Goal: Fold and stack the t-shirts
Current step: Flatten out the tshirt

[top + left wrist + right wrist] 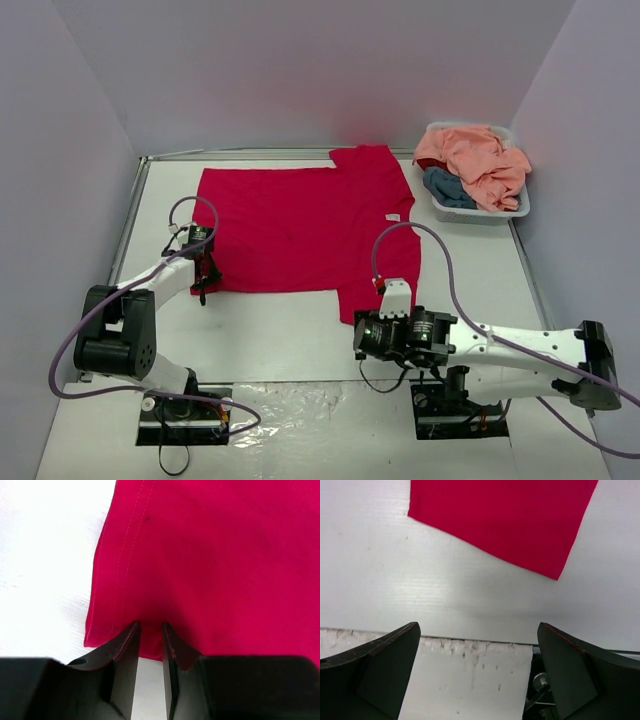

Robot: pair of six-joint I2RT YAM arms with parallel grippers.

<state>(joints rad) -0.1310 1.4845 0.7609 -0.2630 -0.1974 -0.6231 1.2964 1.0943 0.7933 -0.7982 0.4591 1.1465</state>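
Note:
A crimson-red t-shirt [310, 225] lies spread flat on the white table, a small white label [393, 217] near its right side. My left gripper [203, 283] sits at the shirt's near-left corner. In the left wrist view its fingertips [150, 626] rest over the hem of the red cloth [210, 555], a narrow gap between them and nothing pinched there. My right gripper [360, 337] hovers wide open just short of the shirt's near-right flap [505, 520], with nothing between its fingers [477, 627]. A peach-pink t-shirt [478, 158] and a teal-blue one [448, 188] lie heaped in the basket.
The white plastic basket [520, 207] stands at the back right, against the right wall. Grey walls close in the table on the left, back and right. Below the right gripper runs the table's near edge [470, 641], with a scuffed white board in front of it.

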